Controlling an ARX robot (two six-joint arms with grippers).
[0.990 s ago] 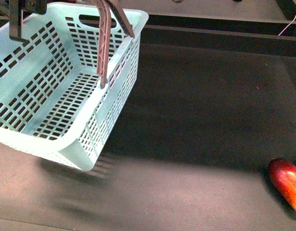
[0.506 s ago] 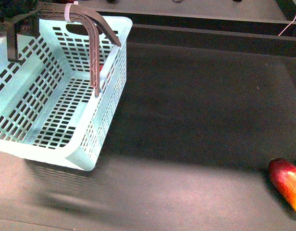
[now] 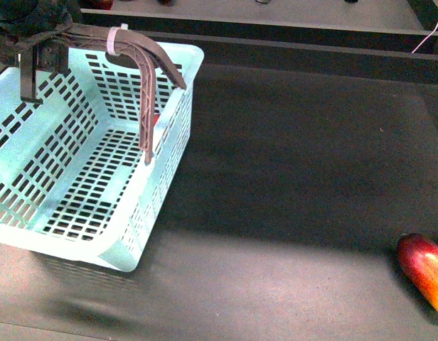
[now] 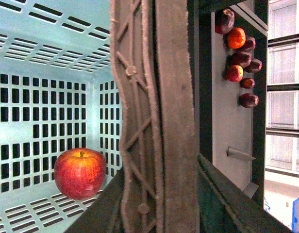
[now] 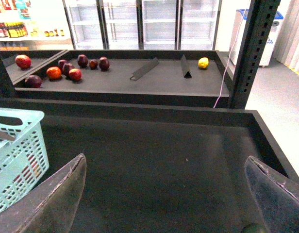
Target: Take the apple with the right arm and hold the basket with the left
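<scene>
I see the basket (image 3: 84, 185), light turquoise with slotted walls, tilted at the table's far left, its brownish-mauve handles (image 3: 149, 78) joined by a white tie (image 3: 114, 40). The apple (image 4: 80, 173), round, red with yellowish streaks, sits inside against a wall, stem up.

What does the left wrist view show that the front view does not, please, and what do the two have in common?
Only the left wrist view shows the apple whole, resting on the floor inside the basket, and a cluster of dark and red fruit on a grey shelf beyond. Only the front view shows the oval red-and-yellow fruit on the dark table, far from the basket. Both show the turquoise slotted walls and the brownish handles.
</scene>
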